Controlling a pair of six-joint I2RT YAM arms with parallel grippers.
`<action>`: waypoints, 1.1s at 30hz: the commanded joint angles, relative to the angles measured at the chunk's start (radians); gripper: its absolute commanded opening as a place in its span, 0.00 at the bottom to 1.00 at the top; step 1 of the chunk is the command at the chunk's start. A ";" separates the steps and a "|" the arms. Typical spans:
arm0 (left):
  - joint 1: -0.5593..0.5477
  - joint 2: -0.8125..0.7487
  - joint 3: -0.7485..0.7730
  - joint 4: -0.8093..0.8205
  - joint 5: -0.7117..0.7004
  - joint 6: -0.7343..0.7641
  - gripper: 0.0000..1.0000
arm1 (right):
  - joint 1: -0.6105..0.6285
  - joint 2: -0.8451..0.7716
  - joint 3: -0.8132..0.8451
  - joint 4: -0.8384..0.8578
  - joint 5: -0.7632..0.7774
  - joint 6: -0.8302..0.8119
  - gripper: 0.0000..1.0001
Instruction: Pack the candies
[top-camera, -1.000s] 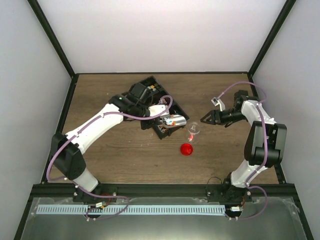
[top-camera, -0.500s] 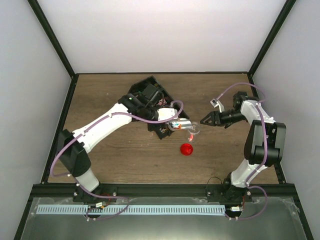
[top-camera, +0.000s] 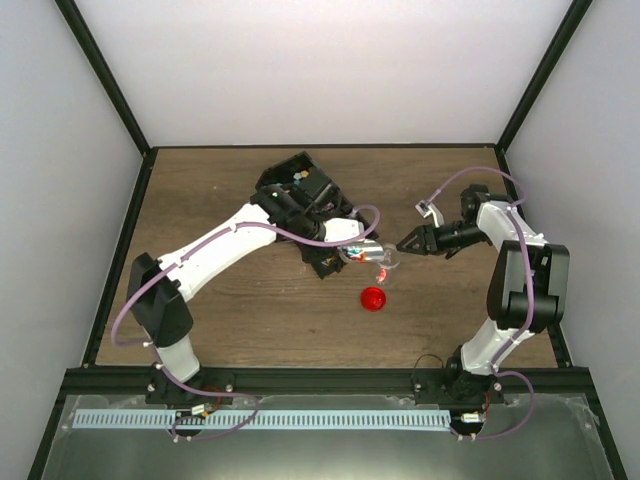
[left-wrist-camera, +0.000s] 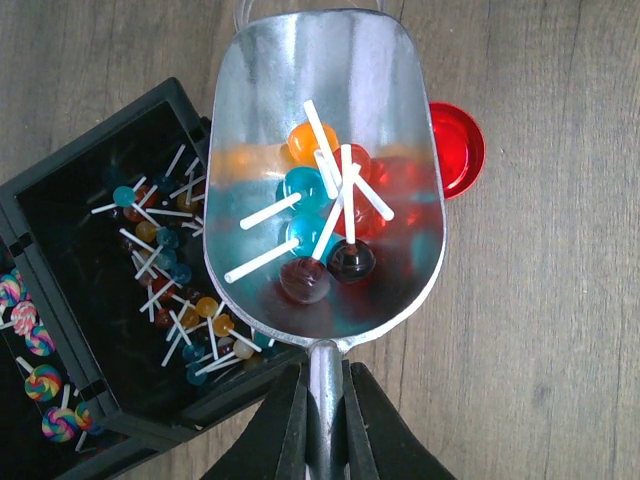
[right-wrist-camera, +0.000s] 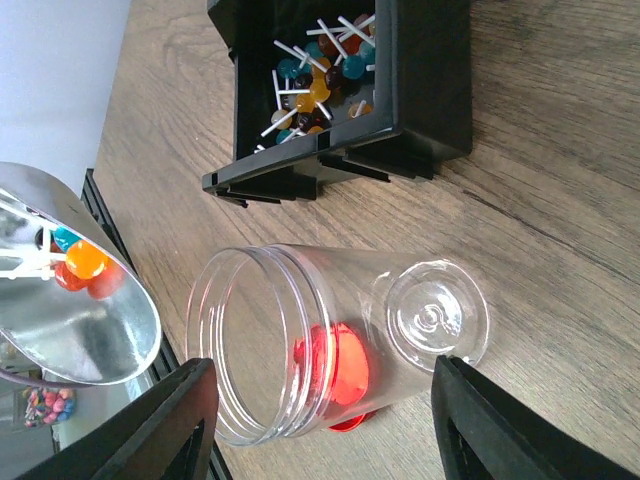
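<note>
Several candies (left-wrist-camera: 320, 225) lie in the metal scoop (left-wrist-camera: 330, 90) whose handle the left claw (left-wrist-camera: 322, 420) clamps, more sit in the black tray (left-wrist-camera: 100, 110) on the worktop (left-wrist-camera: 560, 300), while the right claw (right-wrist-camera: 325, 395) has the clear jar (right-wrist-camera: 250, 300) between its fingers.

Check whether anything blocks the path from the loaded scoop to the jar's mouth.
Nothing visible does: the clear jar is uncapped, its red lid lies on the table, and the scoop of lollipops sits beside its rim.
</note>
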 joint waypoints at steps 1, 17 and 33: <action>-0.024 0.030 0.058 -0.044 -0.028 0.001 0.04 | 0.016 -0.004 -0.001 0.005 -0.002 -0.008 0.61; -0.055 0.107 0.166 -0.124 -0.092 -0.025 0.04 | 0.029 -0.025 -0.013 0.007 0.028 -0.029 0.60; -0.070 0.151 0.253 -0.199 -0.126 -0.041 0.04 | 0.028 -0.039 -0.020 0.011 0.029 -0.046 0.60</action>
